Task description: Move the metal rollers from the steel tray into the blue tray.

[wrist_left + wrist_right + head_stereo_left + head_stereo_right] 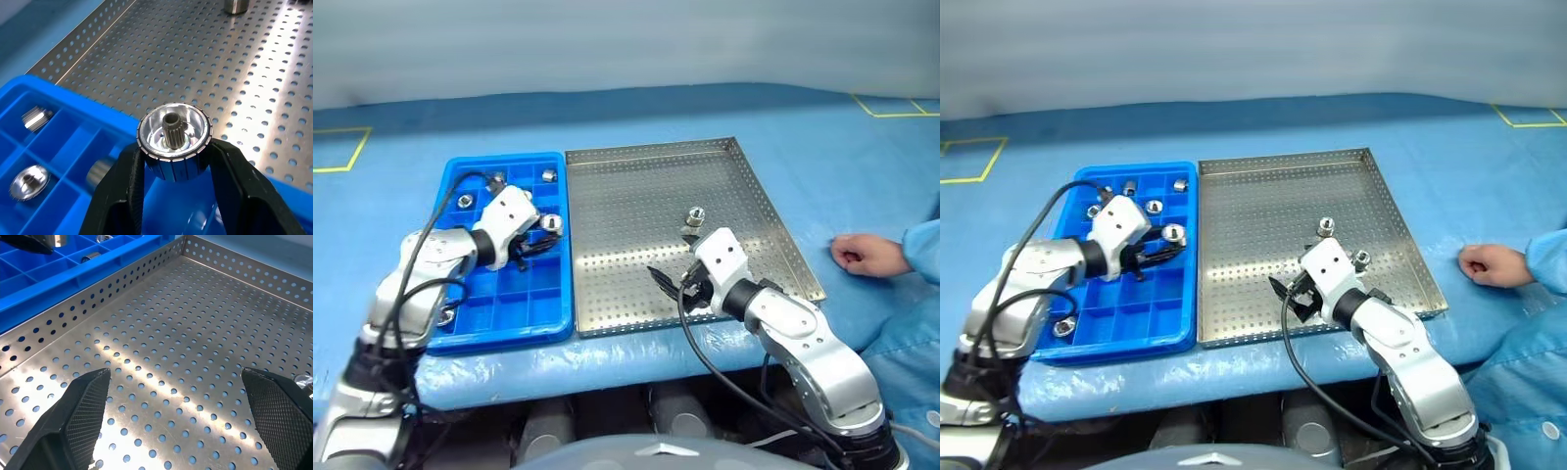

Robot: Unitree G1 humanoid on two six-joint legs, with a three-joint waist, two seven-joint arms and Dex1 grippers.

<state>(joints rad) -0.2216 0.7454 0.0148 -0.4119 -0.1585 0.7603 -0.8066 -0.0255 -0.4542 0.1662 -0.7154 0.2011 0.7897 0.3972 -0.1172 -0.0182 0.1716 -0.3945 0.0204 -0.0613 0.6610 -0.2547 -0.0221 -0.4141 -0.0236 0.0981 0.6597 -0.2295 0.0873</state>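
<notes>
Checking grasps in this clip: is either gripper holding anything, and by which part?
The left gripper pinches a metal roller by its ribbed sides, over the blue tray. The right gripper is open and empty.

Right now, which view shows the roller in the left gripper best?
The left wrist view: the roller sits close up, clamped between the left gripper's fingers over the blue tray. Both eye views show it small at the fingertips. The right wrist view shows just a bit of it.
</notes>
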